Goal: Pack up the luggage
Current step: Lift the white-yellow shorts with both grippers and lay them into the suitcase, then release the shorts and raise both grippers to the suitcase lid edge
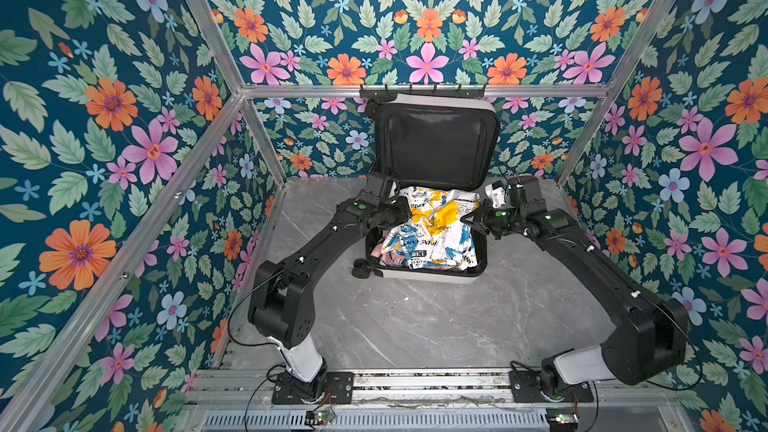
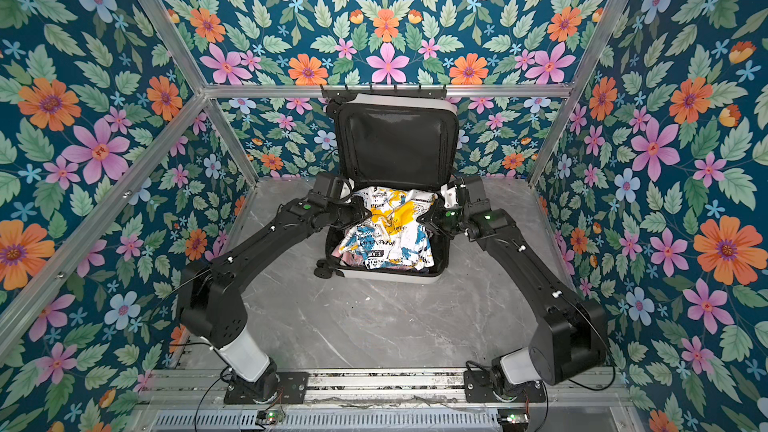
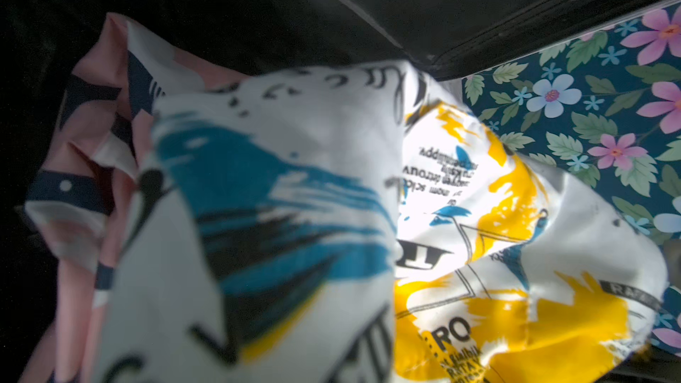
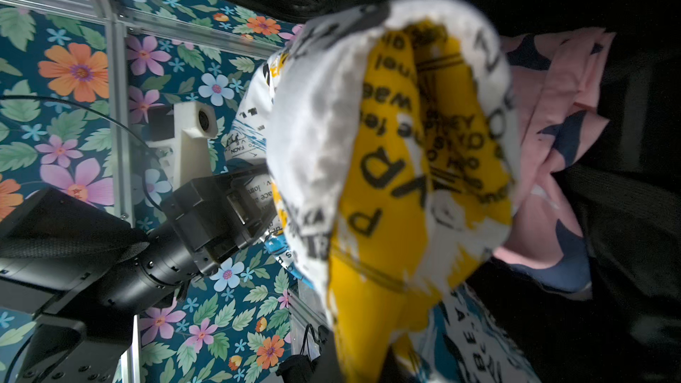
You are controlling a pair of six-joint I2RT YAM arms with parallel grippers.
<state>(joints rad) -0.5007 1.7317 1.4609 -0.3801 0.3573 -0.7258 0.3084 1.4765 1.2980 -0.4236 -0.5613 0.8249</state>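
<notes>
Centrally in both top views, the suitcase [image 1: 432,277] [image 2: 390,274] is seen lying open on the grey table [image 1: 415,326], between the two arms. The left gripper [image 1: 402,213] is placed over its left wall and the right gripper [image 1: 473,218] over its right wall. Each is clenched on an edge of the printed cloth [image 1: 432,226], which is heaped in the base over a pink cloth [image 3: 73,149]. The long axis of the case is laid left to right across the frame, with the wheels at the left end. The lid is stood upright at the far side, toward the top of the frame, with its inside turned to the camera. A white hard shell and a black lining are shown.
</notes>
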